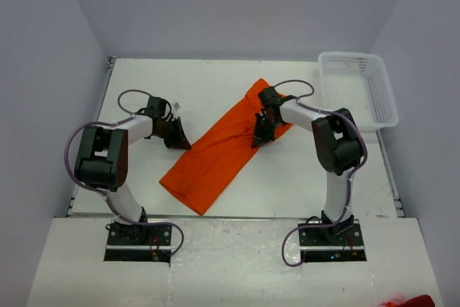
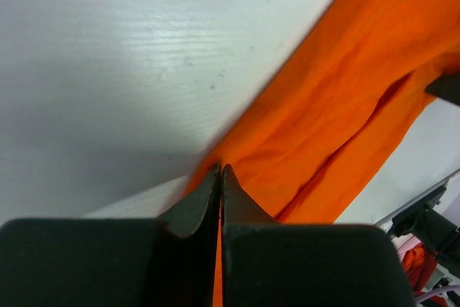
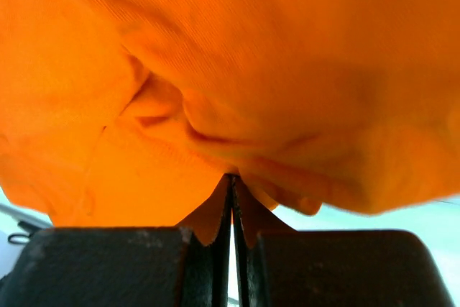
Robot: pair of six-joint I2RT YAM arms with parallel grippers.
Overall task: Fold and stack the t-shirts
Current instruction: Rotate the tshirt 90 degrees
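1. T-shirt [image 1: 215, 152]: plain orange, wrinkly, folded into a long band lying diagonally on the table [image 1: 144, 84], between your two grippers.
2. Left gripper [image 2: 221, 169]: jaws pressed together, tips right at the band's edge. Can't tell if it pinches cloth.
3. Right gripper [image 3: 231, 177]: clamped on a fold, cloth bunched over its tips.
4. Only the top view shows the whole band; only the wrist views show the closed tips.

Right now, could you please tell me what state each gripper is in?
Left gripper: closed, pinching the edge of the orange t-shirt.
Right gripper: closed on a fold of the same t-shirt.
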